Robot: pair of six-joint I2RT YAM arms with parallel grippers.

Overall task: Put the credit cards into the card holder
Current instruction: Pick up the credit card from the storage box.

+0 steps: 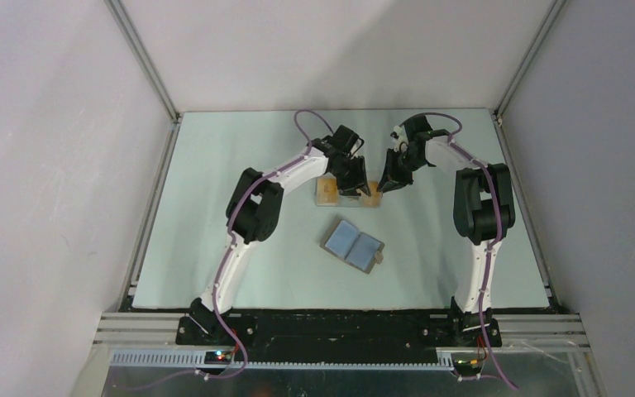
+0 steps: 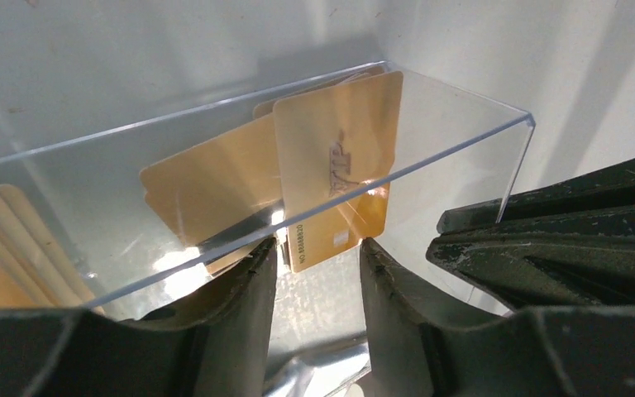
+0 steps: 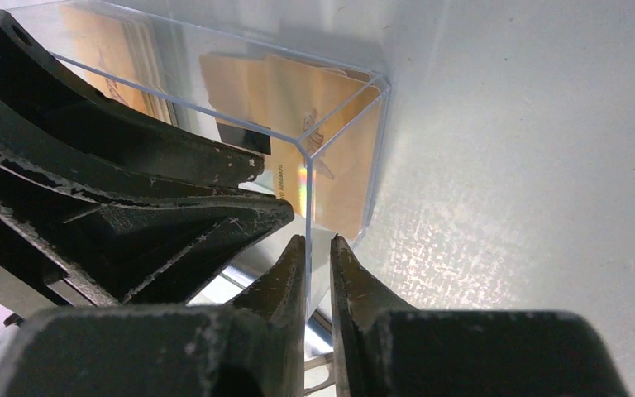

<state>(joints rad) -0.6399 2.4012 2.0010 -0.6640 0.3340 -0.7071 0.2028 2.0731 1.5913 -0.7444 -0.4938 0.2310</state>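
The left gripper [image 2: 318, 252] reaches at the clear box [image 2: 455, 147] with its jaws standing apart and a plain gap between them. Straight ahead of its tips leans the nearest card [image 2: 339, 165], orange-gold, its face turned toward the wrist and its lower edge level with the fingertips (whether either tip touches it cannot be told). Behind that card and off to the gripper's left, more credit cards [image 2: 207, 186] lean inside the same box, one showing a dark stripe; further left again, a separate bunch stands against the wall. Close on its right side sits the dark bulk of the right gripper [image 3: 314, 248], whose jaws are nearly together, pinched on the thin clear wall of the box near one corner, with cards just beyond its tips on the far side of that wall. Seen from above, both grippers meet over the box on the table [image 1: 215, 190]. The card holder [image 1: 353, 246] lies unfolded and flat, inner faces up, back toward the arm bases from both grippers and only a small gap from the box.
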